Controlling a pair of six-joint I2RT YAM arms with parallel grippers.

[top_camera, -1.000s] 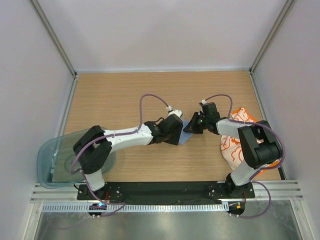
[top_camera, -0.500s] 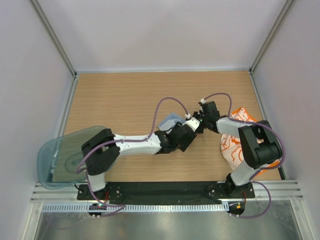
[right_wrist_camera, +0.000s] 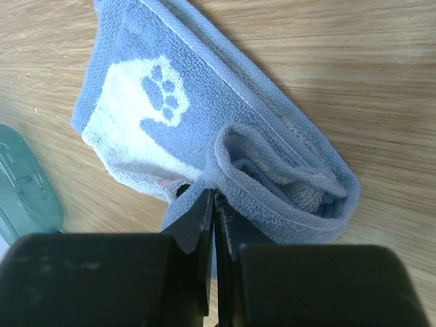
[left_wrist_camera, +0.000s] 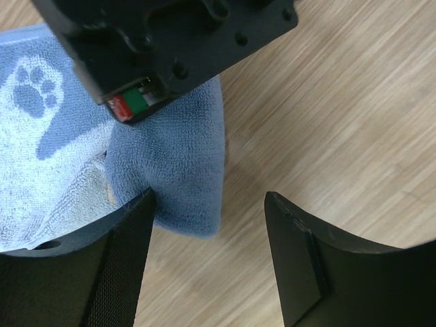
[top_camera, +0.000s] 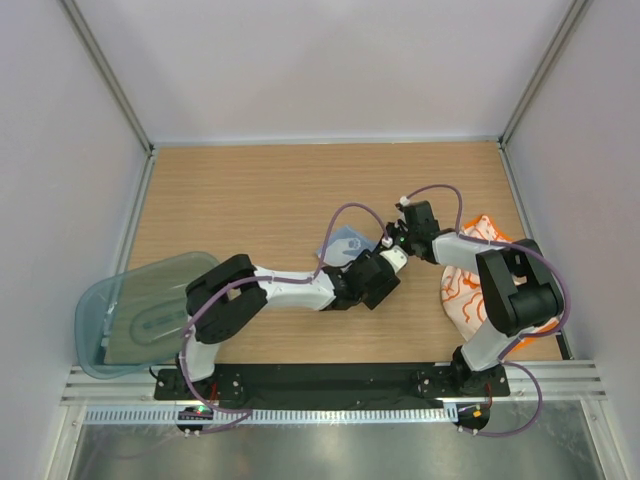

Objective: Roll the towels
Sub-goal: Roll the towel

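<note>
At table centre we logged one pale blue towel (top_camera: 342, 243), long axis roughly left-right, paw-print end left, folded end right. Right gripper (right_wrist_camera: 212, 204) was clamped on that fold; left gripper (left_wrist_camera: 208, 201) stood spread beside it. Wood-grain table (top_camera: 250, 190), white walls (top_camera: 320, 70); orange-patterned towels (top_camera: 462, 290) right, tray (top_camera: 110, 320) near left.

L arm (top_camera: 295, 288) has swung right over the counter (top_camera: 230, 200): elbow's come off the tray (top_camera: 110, 320) side toward the middle, wrist now sits further right. L jaws have spread wider. Blue towel (top_camera: 343, 243), mostly hidden under that wrist 1 s ago, now shows w/ paw print.
</note>
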